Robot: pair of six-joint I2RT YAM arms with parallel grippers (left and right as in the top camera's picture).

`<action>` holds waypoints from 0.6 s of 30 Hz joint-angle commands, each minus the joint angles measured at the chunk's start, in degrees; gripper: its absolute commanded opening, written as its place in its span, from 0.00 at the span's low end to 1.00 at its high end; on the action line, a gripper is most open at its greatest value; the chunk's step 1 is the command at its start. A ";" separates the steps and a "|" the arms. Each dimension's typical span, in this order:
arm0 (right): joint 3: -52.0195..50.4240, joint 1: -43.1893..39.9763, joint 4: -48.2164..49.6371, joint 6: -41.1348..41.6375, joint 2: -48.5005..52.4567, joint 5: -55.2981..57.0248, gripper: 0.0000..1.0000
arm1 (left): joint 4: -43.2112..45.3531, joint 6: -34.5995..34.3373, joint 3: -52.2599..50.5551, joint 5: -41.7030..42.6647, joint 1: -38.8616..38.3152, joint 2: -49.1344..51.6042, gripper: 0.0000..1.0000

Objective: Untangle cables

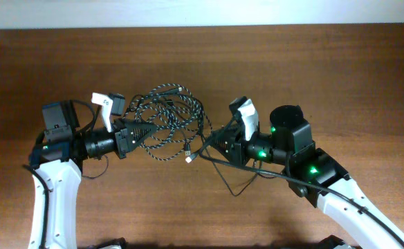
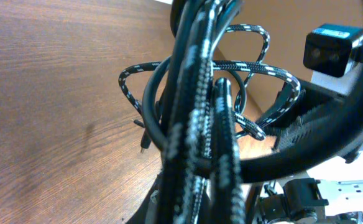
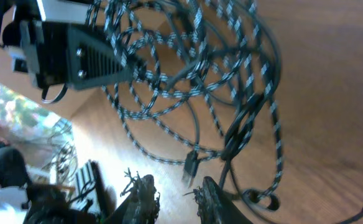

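The cables hang in one tangle above the wooden table between my two arms. The braided black-and-white cable (image 1: 166, 105) loops many times, and the thin plain black cable (image 1: 224, 178) trails out toward the front. My left gripper (image 1: 137, 131) is shut on a bunch of strands at the tangle's left side; in the left wrist view the speckled strands (image 2: 194, 124) and a black loop (image 2: 148, 106) rise straight from the jaws. My right gripper (image 1: 210, 143) is at the tangle's right edge. Its jaws (image 3: 176, 183) stand apart with nothing between them, and a small plug (image 3: 191, 167) hangs just above the gap.
Bare wooden table (image 1: 313, 69) surrounds the tangle. A pale wall strip (image 1: 188, 12) runs along the far edge. The right arm's thick black lead (image 1: 368, 214) runs along its white link at the front right.
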 commanded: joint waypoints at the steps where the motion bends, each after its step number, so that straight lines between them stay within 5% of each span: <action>1: 0.44 0.37 3.80 2.40 0.07 4.96 0.25 | -0.09 1.33 -0.17 2.75 0.07 -0.55 0.00; 3: 0.44 0.35 4.33 2.43 0.94 11.96 0.25 | -0.11 1.31 -0.17 2.75 0.07 -0.55 0.00; 14: 0.48 1.14 8.92 24.52 6.43 5.22 0.29 | -0.07 1.36 -0.17 -0.50 0.07 -0.55 0.00; 18: 0.50 5.95 9.18 26.60 7.41 17.27 0.29 | -0.09 1.33 -0.17 -0.50 0.07 -0.55 0.00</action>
